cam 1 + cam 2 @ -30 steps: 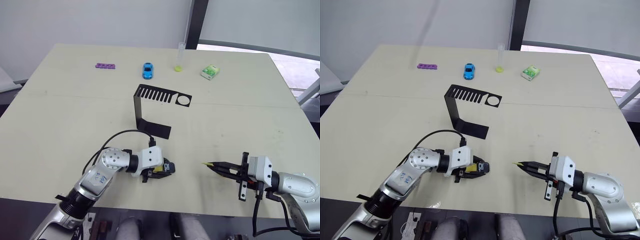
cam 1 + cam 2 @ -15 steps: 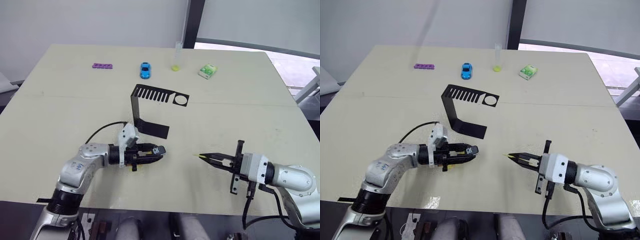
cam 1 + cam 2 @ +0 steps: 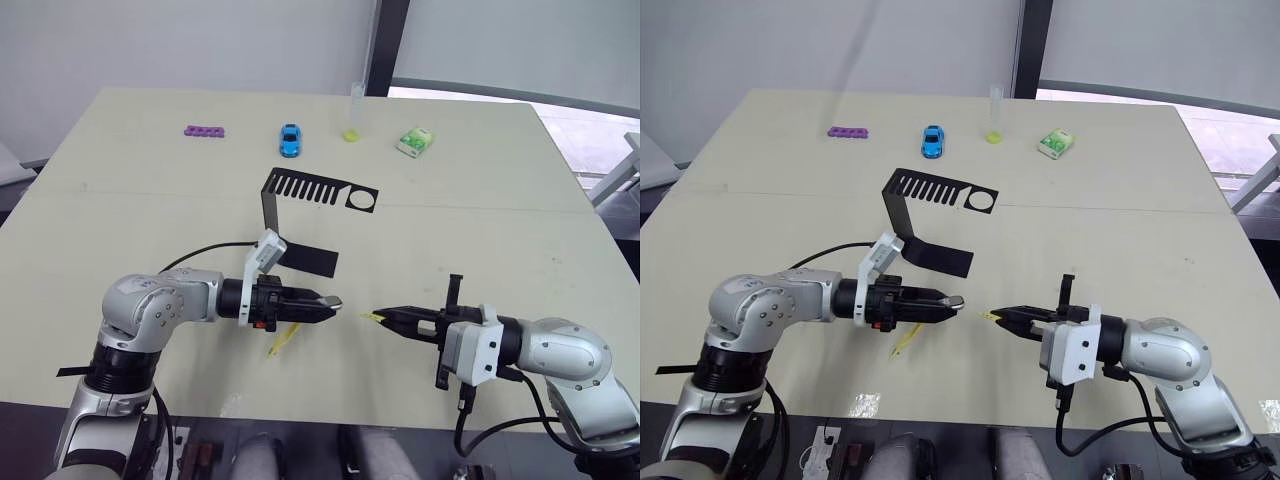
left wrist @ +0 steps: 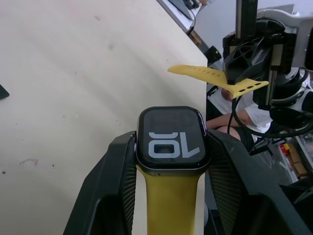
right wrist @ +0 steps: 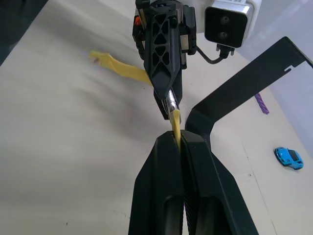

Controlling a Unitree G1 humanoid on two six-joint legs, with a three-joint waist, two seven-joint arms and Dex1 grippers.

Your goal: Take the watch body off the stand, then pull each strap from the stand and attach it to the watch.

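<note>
Left gripper jaws are clamped on the small rounded-square dark smartwatch body, screen w/ light digits facing the wrist camera, held above the pale beige surface. One thin bright yellow strap is already attached to the body and hangs out below the gripper toward the surface. Right gripper jaws are closed on the second yellow strap, its tip pointing at the watch body; the two are near, not touching. Black bent sheet-metal stand w/ comb slots and round hole sits behind the left gripper, approx. mid-surface, with nothing on it.
</note>
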